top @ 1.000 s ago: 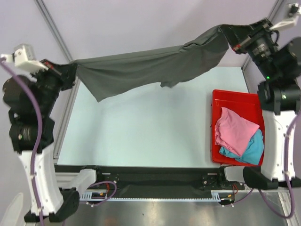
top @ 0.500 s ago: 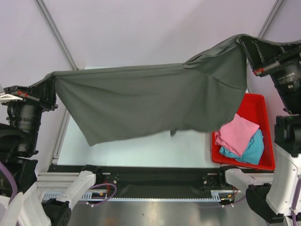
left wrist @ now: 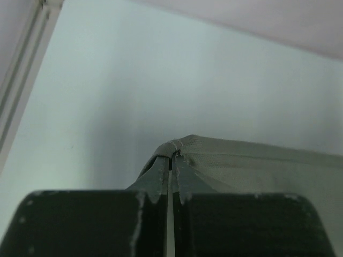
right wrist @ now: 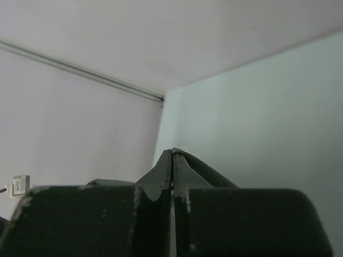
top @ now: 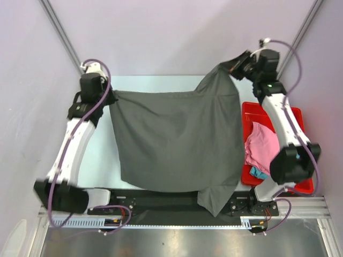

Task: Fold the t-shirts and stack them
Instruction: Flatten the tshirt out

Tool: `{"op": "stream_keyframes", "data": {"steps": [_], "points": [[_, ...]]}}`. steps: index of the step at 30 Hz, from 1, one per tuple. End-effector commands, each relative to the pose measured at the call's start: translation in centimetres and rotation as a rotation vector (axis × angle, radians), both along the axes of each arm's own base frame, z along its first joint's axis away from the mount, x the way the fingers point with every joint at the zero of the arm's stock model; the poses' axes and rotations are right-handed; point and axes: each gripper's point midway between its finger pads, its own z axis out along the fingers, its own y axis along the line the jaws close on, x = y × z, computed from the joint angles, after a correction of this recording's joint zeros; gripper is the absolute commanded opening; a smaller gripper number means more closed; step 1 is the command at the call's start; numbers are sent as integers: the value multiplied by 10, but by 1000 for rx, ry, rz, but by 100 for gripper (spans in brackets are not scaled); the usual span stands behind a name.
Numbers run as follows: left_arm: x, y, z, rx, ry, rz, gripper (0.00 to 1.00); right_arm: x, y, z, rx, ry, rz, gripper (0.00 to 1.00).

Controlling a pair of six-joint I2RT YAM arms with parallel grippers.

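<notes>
The left gripper and right gripper each clamp the grey shirt, stretched between them. This looks like the laying-out step. Next, lower it flat.

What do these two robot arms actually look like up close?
Both arms, left arm and right arm, have slim white shells joined by chunky black joints. A lilac cable loops along each. The fingers are flat, dark and scuffed.
</notes>
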Motion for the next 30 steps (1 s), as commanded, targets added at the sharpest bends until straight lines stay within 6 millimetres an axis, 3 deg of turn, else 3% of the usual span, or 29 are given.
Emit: {"op": "stream_keyframes", "data": {"steps": [1,2,5,6,7,8,9,10,11,12,15,16,23,27,30], "points": [[41,15,-29,0,28,5,0,24,9,-12,-40,-64,36,0],[49,24,-42,-4,59,22,1,44,13,-46,-55,-8,46,0],[83,28,-100,-11,211,22,0,73,16,-80,-76,38,53,0],[88,28,-120,-4,271,15,0,88,18,-110,-85,90,57,0],[103,41,-145,-9,336,39,0,96,19,-124,-87,111,58,0],[108,44,-162,-12,386,43,0,105,20,-124,-88,103,61,0],[109,45,-179,-12,445,36,0,117,22,-154,-89,158,64,0],[121,46,-174,-18,442,31,0,122,23,-163,-87,175,66,0],[125,49,-206,-21,518,35,0,129,24,-160,-85,164,70,0],[125,49,-213,-28,549,34,0,136,28,-182,-85,201,83,0],[139,50,-227,-34,562,26,0,145,31,-194,-87,222,95,0],[143,51,-226,-33,554,27,0,147,31,-208,-93,250,97,0],[147,55,-237,-23,575,27,1,146,28,-214,-107,268,105,0],[142,55,-243,-26,602,28,18,141,27,-216,-106,284,110,0],[135,56,-246,-36,609,40,26,136,28,-218,-101,288,119,0]]}}
